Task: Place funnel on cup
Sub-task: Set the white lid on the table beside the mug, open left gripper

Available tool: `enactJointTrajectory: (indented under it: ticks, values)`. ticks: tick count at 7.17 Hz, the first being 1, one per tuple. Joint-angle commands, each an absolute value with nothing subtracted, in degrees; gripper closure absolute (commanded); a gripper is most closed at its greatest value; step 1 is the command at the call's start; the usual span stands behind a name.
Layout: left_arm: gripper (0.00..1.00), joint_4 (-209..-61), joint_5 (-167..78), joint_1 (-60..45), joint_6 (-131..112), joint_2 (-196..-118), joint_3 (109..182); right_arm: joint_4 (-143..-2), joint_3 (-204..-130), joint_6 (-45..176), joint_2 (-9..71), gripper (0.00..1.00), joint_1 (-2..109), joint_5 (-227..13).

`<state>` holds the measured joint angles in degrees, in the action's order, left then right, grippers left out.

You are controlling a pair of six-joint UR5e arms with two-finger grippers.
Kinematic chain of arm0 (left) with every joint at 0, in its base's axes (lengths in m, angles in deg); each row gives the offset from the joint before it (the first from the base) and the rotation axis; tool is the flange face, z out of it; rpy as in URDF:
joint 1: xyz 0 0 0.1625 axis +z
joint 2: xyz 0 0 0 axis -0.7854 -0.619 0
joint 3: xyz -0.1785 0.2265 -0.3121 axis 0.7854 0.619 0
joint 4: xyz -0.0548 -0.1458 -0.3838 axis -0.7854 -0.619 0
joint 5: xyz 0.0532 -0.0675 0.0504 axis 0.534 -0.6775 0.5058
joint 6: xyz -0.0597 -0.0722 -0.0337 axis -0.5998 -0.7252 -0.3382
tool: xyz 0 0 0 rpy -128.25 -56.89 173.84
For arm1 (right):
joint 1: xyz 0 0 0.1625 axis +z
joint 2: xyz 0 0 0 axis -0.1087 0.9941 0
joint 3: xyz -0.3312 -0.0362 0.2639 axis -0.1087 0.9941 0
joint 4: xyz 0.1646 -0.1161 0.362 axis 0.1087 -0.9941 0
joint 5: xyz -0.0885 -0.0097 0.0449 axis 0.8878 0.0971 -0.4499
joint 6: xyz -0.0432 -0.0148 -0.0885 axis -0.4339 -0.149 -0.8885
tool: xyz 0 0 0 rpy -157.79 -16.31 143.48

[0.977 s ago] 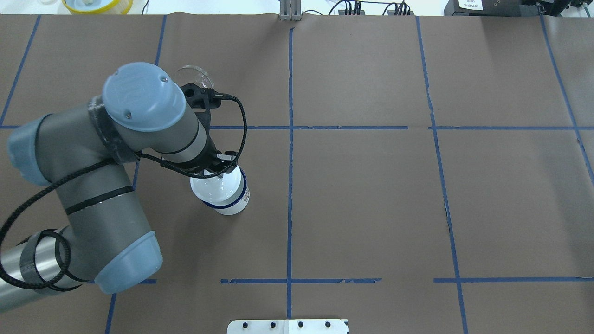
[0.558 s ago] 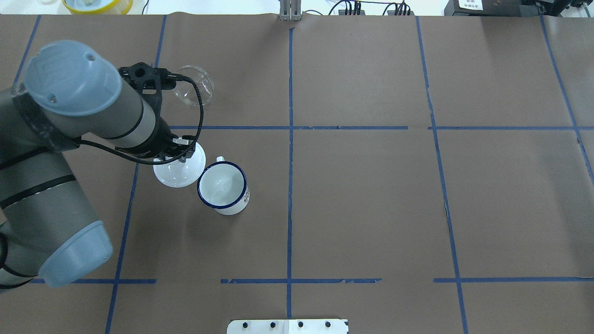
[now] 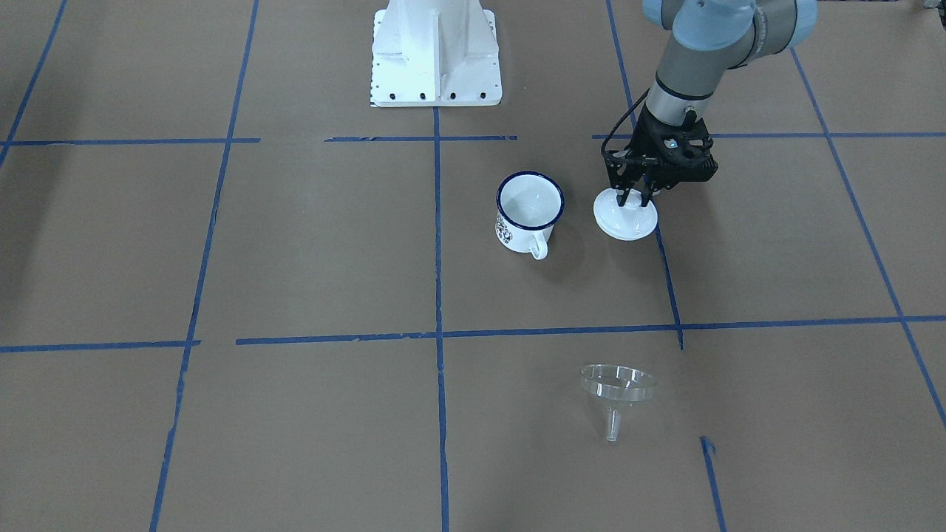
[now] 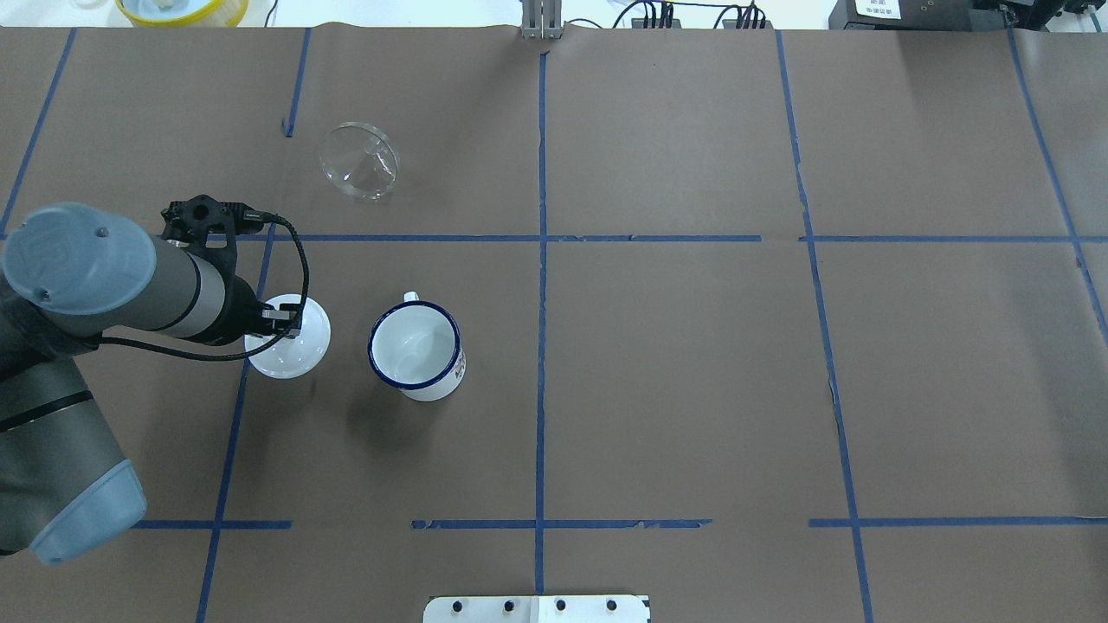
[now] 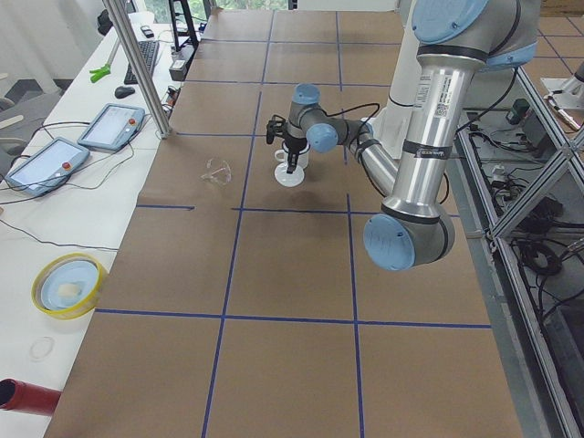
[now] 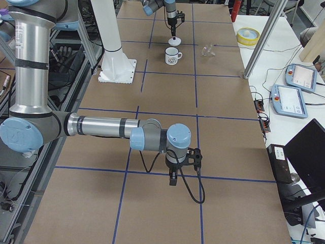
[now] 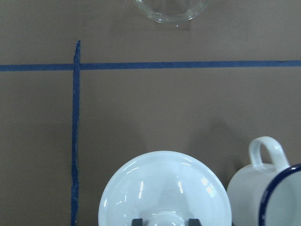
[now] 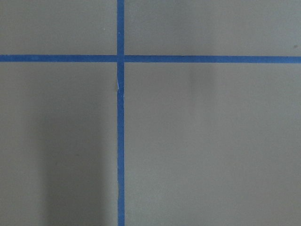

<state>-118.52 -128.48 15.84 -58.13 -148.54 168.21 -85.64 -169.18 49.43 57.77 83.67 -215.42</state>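
Note:
The clear funnel lies tilted on the brown table, far from the robot; it also shows in the front view and at the top of the left wrist view. The white mug with a blue rim stands upright and uncovered, its handle towards the funnel side. My left gripper is shut on the knob of a round white lid, held low just left of the mug. My right gripper shows only in the right side view, far from these; I cannot tell its state.
The robot's white base plate sits at the near table edge. A yellow-rimmed dish lies beyond the far edge. Blue tape lines cross the brown paper. Tablets lie on the side bench.
My left gripper carried the white lid off the mug's top, leftwards and lower beside the mug. The mug now stands uncovered. The funnel has not moved.

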Motion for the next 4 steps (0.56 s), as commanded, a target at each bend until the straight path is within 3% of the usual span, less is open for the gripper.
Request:
enactJointTrajectory:
  ticks: [1,2,3,4]
  values:
    - [1.00,-120.8,-127.7,16.7,-57.8,-148.3,164.2,-85.6,-169.2,49.4,57.8,0.00,83.7,-215.4]
    - [0.99,-120.8,-127.8,16.7,-57.4,-148.5,163.8,-85.6,-169.2,49.4,57.8,0.00,83.7,-215.4]
    - [0.59,-120.8,-127.8,16.9,-56.6,-149.1,162.2,-85.6,-169.1,49.4,57.8,0.00,83.7,-215.4]
    - [0.28,-120.7,-127.8,16.9,-55.2,-149.6,161.2,-85.6,-169.2,49.4,57.8,0.00,83.7,-215.4]
